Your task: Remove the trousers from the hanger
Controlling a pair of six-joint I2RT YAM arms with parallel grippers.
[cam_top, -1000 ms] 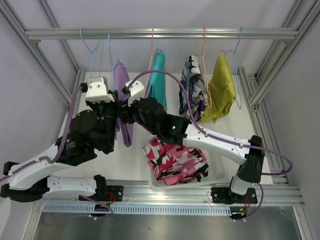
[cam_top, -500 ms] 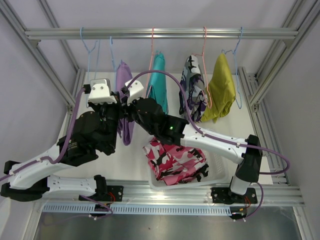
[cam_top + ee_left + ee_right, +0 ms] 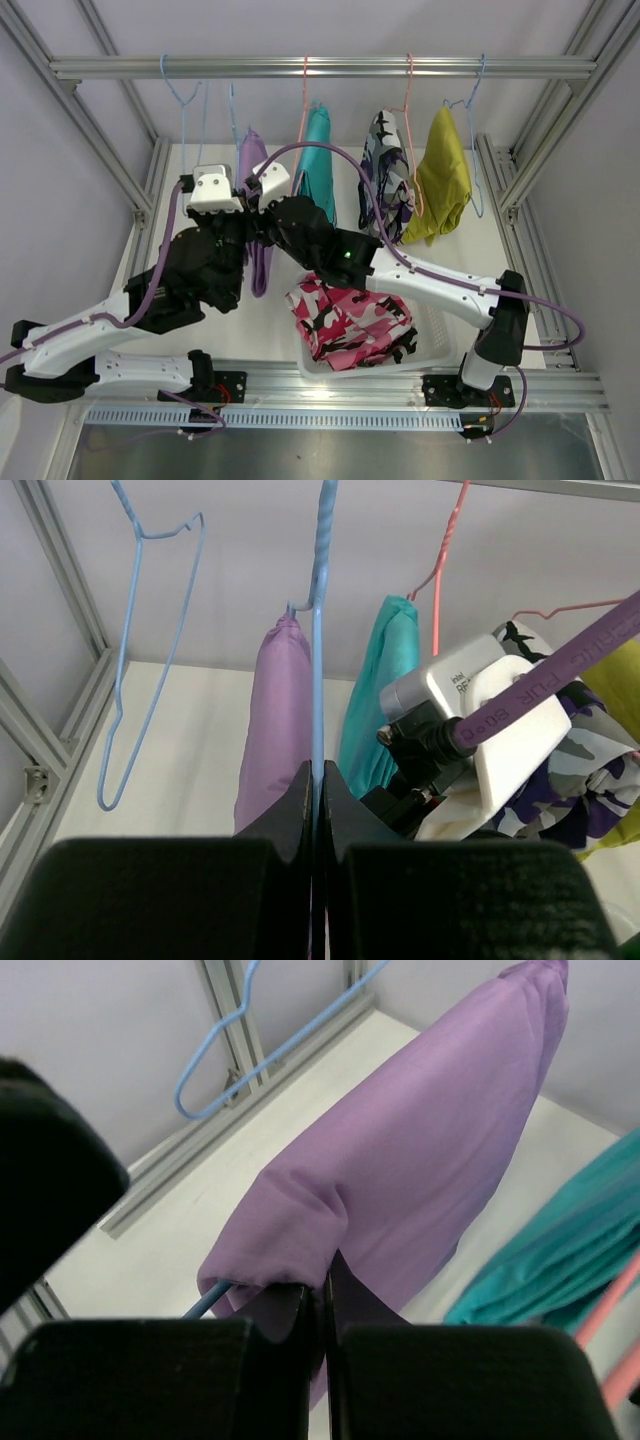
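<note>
Pinching hanger [image 3: 320, 590] in left gripper [image 3: 317, 780], lilac trousers [image 3: 420, 1150] in right gripper [image 3: 325, 1305]; next, likely pulling them off while steadying hanger.

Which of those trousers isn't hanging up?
The pink-black-white camouflage pair: it lies crumpled in the white basket, while the lilac, teal, purple camouflage and mustard pairs hang from hangers.
</note>
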